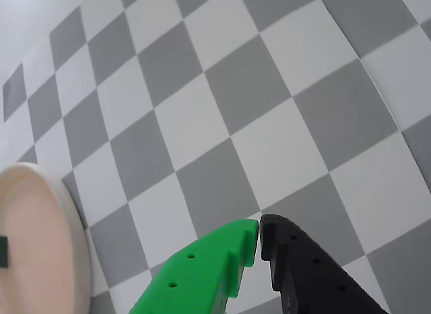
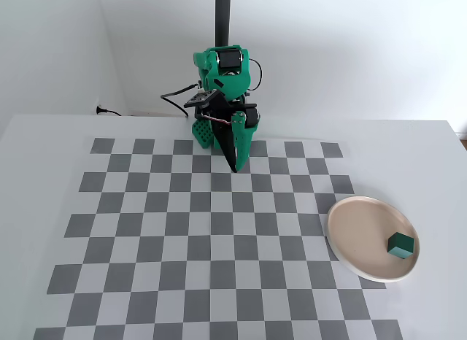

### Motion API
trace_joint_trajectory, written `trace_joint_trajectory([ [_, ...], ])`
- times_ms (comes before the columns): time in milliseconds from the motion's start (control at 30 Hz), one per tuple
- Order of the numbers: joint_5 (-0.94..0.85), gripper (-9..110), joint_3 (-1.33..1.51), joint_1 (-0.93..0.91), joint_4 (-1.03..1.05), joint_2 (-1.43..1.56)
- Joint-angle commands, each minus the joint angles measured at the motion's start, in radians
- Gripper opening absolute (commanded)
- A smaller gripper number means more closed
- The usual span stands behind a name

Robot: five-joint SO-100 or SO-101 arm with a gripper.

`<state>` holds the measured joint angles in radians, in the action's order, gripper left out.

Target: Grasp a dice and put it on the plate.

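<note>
1. The dice [image 2: 400,244] sits on the plate [image 2: 350,230], toward its 4 o'clock edge in the fixed view; the placing step looks done.
2. The gripper [image 1: 260,238] is closed and empty, its green and black fingertips touching, pointing down near the arm's base at 12 o'clock on the checkered counter [image 2: 182,238], well apart from the plate.
3. Judged next: nothing beyond resting; no further grasp seems needed.

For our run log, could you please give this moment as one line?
dice: on plate, right side in fixed view | gripper: shut, empty, near arm base | task: looks done
</note>
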<state>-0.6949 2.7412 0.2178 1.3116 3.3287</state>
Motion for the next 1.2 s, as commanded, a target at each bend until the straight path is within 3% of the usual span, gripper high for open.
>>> trace_joint_trajectory([
  [0, 0.138, -4, 0.002, -0.037, -0.035, 0.003],
  [133, 0.181, -4, 0.005, -0.123, -0.055, 0.003],
  [300, 0.411, -4, 0.057, -0.156, -0.008, 0.005],
  [433, 0.595, -4, 0.166, -0.268, -0.15, 0.005],
  [767, 0.706, -4, 0.291, -0.29, -0.17, 0.005],
  [1167, 0.709, -4, 0.291, -0.291, -0.169, 0.005],
])
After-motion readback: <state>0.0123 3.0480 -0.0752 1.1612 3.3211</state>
